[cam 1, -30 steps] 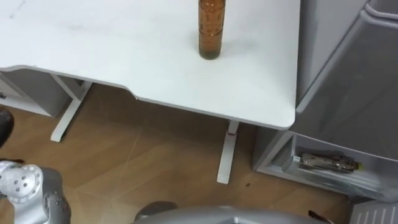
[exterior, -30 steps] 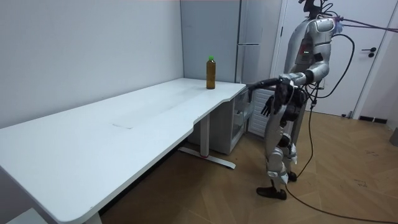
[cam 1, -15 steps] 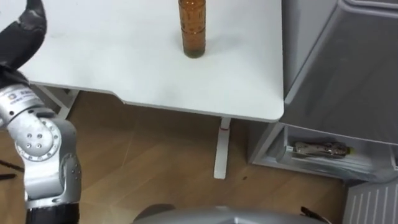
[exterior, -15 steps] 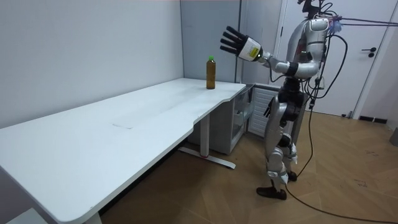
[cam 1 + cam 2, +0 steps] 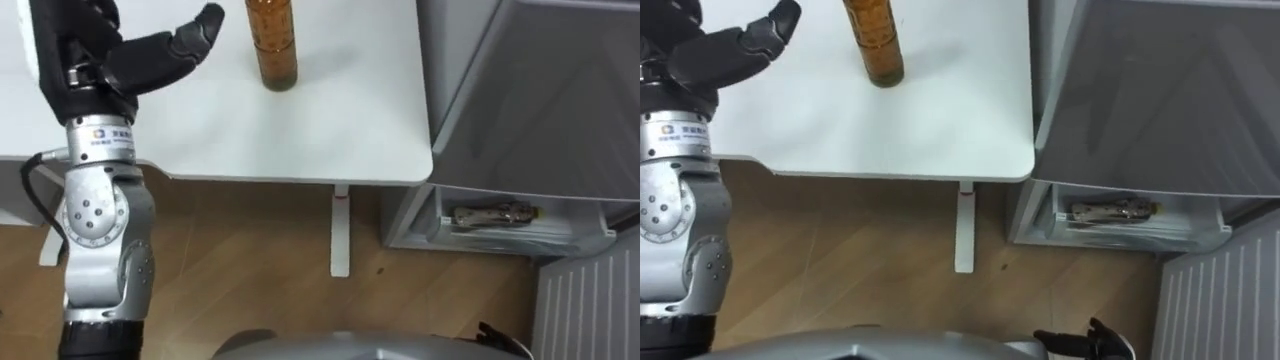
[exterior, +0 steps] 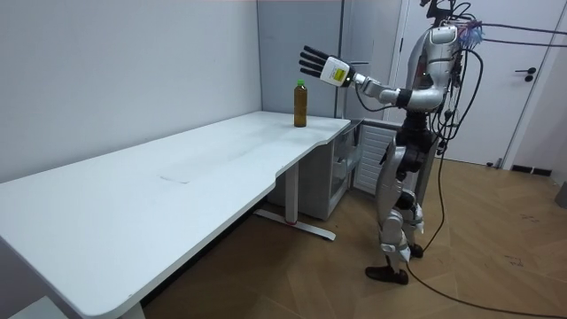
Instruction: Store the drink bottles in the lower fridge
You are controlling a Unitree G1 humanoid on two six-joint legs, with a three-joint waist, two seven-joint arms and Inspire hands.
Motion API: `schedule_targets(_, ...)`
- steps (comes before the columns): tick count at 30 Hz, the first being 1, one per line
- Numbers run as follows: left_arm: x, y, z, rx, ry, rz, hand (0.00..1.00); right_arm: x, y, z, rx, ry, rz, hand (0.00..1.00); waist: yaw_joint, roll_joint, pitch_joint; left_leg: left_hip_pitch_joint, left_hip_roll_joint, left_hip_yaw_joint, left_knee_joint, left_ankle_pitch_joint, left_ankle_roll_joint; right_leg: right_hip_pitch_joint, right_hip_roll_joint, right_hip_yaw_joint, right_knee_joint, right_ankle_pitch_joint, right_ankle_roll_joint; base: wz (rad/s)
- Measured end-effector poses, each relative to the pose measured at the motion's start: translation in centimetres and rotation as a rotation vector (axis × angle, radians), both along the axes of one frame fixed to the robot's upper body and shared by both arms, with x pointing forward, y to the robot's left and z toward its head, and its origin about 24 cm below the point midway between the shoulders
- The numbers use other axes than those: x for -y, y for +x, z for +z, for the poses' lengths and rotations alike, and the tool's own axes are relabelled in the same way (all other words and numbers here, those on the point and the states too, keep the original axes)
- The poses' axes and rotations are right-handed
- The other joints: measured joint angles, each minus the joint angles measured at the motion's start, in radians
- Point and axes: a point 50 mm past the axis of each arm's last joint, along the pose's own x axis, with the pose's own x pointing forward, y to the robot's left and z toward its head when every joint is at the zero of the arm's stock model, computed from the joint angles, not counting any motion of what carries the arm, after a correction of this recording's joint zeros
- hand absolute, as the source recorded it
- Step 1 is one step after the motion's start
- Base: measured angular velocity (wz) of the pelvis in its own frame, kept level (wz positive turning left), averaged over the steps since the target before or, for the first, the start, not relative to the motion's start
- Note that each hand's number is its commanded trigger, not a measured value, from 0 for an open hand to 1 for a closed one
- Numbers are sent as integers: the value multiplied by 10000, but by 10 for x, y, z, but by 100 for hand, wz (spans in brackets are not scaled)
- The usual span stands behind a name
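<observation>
Upper left, left hand [image 5: 90,50] hovers spread wide, empty, near the bottle [image 5: 272,48], top cut off; lower-right fridge drawer [image 5: 530,240] holds an unidentifiable silvery item [image 5: 495,214].

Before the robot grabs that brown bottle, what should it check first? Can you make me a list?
1. Brown bottle upright on the white table: ok.
2. Left hand open, ready to grasp: ok.
3. Left hand around the bottle: not ok; it is beside the bottle, not touching it.
4. Lower fridge open: ok.
5. Room inside it for the bottle: cannot tell.
6. Right hand free to help: ok.
</observation>
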Motion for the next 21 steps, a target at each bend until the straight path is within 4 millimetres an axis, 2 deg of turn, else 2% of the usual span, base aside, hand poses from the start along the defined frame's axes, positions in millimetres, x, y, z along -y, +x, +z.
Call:
schedule_targets(5,2,1,-4,-287,142,-443,0,0,1,0,31,-3,2,0,-136,75,-28,46,106,173,-87,-3,-6,-69,76,363,-6,108,-15,-13)
schedule_targets(10,5,3,-8,-592,261,-857,0,2,1,1,14,-34,-4,0,-156,130,-67,183,124,293,-214,6,-20,-59,77,415,-3,108,-16,-8)
schedule_targets(18,8,6,-38,-2072,240,-1198,0,4,-2,0,-215,-34,-106,0,-160,116,-72,364,142,432,-348,28,-46,-34,75,591,6,115,-27,-6)
schedule_targets(21,8,6,-41,-2230,222,-1162,0,3,-2,0,-218,-42,-130,0,-153,82,-56,374,146,490,-394,30,-49,-60,75,618,-2,115,-27,-4)
